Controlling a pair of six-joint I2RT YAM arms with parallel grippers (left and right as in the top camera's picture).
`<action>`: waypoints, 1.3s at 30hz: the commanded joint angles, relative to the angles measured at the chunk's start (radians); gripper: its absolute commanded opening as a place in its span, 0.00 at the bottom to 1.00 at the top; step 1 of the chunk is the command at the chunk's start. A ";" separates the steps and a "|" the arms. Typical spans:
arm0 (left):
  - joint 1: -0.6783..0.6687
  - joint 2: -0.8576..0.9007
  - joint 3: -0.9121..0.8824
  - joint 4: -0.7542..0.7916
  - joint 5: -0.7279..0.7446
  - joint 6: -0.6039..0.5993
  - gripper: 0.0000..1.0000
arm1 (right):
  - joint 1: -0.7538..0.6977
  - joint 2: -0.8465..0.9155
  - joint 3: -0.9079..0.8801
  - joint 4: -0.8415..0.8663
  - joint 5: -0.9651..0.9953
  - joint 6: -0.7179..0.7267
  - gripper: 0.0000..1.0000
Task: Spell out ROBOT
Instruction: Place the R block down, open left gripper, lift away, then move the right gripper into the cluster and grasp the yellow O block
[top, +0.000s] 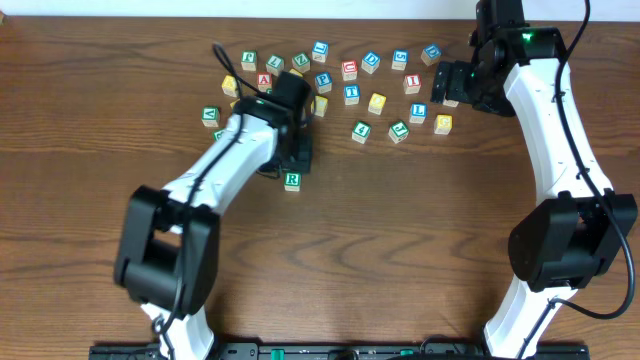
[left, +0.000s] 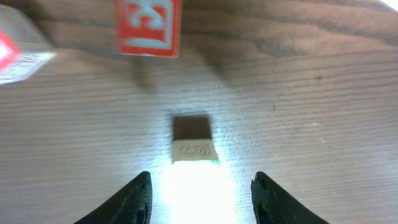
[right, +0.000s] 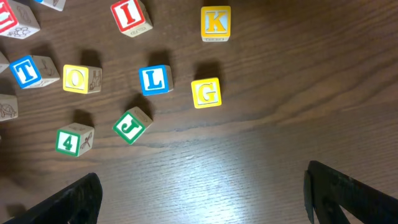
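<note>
A green R block (top: 292, 181) stands alone on the wooden table, below the cluster of letter blocks. My left gripper (top: 298, 158) is right over it. In the left wrist view the block (left: 194, 149) sits on the table between and just ahead of the open fingers (left: 200, 202), washed out by glare. My right gripper (top: 452, 83) is open and empty over bare wood (right: 202, 193), at the cluster's right end. In the right wrist view a yellow O block (right: 81, 79) and a blue T block (right: 28, 70) lie at the left. The O also shows in the overhead view (top: 377, 102).
Several loose letter blocks lie across the far middle of the table. The right wrist view shows I (right: 131, 15), K (right: 215, 23), L (right: 155, 79), G (right: 206, 93), J (right: 132, 125) and a 4 (right: 74, 140). A red block (left: 149, 28) lies beyond the R block.
</note>
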 joint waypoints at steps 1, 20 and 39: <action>0.071 -0.133 0.046 -0.022 -0.009 0.048 0.51 | 0.011 0.001 0.007 0.000 0.000 0.001 0.99; 0.344 -0.371 0.046 -0.047 -0.009 0.068 0.52 | 0.097 0.001 0.007 0.058 -0.086 0.001 0.99; 0.344 -0.360 0.045 -0.048 -0.008 0.067 0.52 | 0.196 0.002 0.023 0.158 -0.154 0.063 0.94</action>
